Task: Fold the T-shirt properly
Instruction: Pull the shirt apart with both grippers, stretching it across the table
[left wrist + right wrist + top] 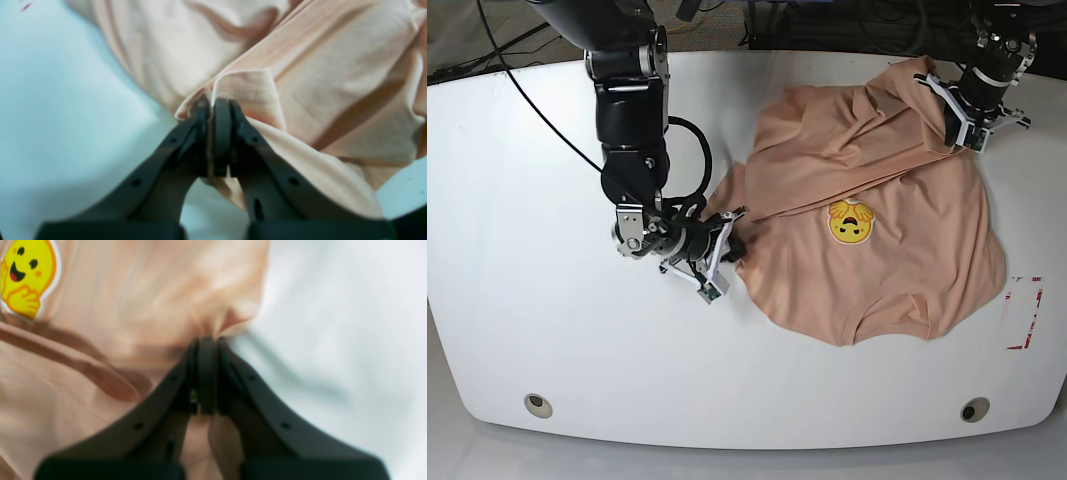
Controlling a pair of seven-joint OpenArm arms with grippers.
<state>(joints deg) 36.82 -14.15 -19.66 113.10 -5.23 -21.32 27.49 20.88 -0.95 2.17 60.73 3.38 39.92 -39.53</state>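
Nearest the left wrist camera: my left gripper (217,106), jaws pinched together on a folded hem edge of the T-shirt (333,83), cloth sandwiched between the pads. Rest of the peach fabric bunches up beyond the fingertips, with bare white table (66,100) off to one side.

Right wrist view: my right gripper (206,343) is clamped tight too, a small puckered tuck of shirt edge caught at the tips. Yellow smiley print (25,276) sits up in the corner of that view, apart from the pinch point.

Base view: T-shirt (907,250) lies rumpled on the table (527,300), in the half on my left arm's side, print (851,222) facing up near the middle. Right gripper (727,240) has the near-centre edge; left gripper (962,115) has the far corner. Red marking (1024,312) on the table just past the shirt's edge.
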